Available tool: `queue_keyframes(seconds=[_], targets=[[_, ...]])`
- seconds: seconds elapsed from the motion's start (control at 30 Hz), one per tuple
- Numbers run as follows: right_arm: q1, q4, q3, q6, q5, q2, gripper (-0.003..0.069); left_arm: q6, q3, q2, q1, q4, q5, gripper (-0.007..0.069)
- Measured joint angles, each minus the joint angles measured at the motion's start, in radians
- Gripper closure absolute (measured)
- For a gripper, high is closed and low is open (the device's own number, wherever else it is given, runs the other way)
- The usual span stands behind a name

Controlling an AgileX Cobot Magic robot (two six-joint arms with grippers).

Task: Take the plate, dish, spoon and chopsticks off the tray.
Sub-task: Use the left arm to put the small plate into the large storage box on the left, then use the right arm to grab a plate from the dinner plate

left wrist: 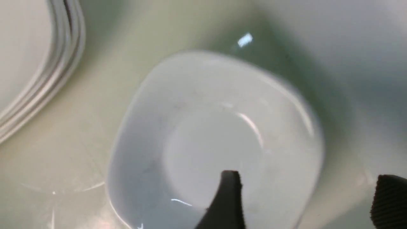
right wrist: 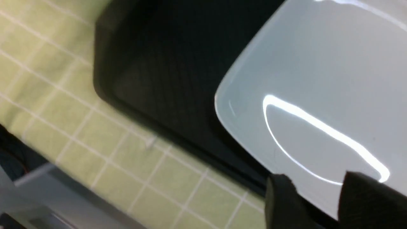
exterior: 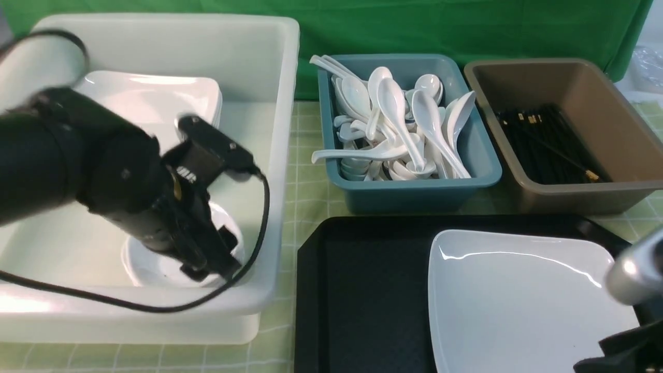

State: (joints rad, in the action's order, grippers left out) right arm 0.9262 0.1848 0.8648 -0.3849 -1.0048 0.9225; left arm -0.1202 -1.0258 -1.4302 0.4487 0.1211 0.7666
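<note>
The large white plate (exterior: 518, 300) lies on the right half of the black tray (exterior: 362, 290). My right gripper (exterior: 611, 355) is above the plate's near right corner. In the right wrist view it (right wrist: 321, 190) is open, and the fingers are well above the plate (right wrist: 318, 79), by the tray (right wrist: 165, 73) edge. The small white dish (exterior: 142, 267) lies in the white tub (exterior: 287, 103). My left gripper (exterior: 207, 269) hangs open just above the dish (left wrist: 206, 133). One finger (left wrist: 230, 190) is over the dish, the other outside its rim. No spoon or chopsticks show on the tray.
A stack of white plates (exterior: 150, 98) stands at the back of the tub and shows in the left wrist view (left wrist: 31, 63). A teal bin (exterior: 409, 191) holds several white spoons. A brown bin (exterior: 570, 194) holds black chopsticks. A green checked cloth covers the table.
</note>
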Motion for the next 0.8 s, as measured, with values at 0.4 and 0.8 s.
queue_keyframes(seconds=[0.4, 0.8], targets=[[0.051, 0.001, 0.098, -0.031, -0.008, 0.436, 0.0326, -0.037, 0.117, 0.626, 0.191, -0.142, -0.104, 0.0351], [0.079, 0.171, 0.098, -0.177, 0.158, 0.800, 0.0159, -0.038, 0.394, 1.022, 0.218, -0.245, -0.249, 0.0611]])
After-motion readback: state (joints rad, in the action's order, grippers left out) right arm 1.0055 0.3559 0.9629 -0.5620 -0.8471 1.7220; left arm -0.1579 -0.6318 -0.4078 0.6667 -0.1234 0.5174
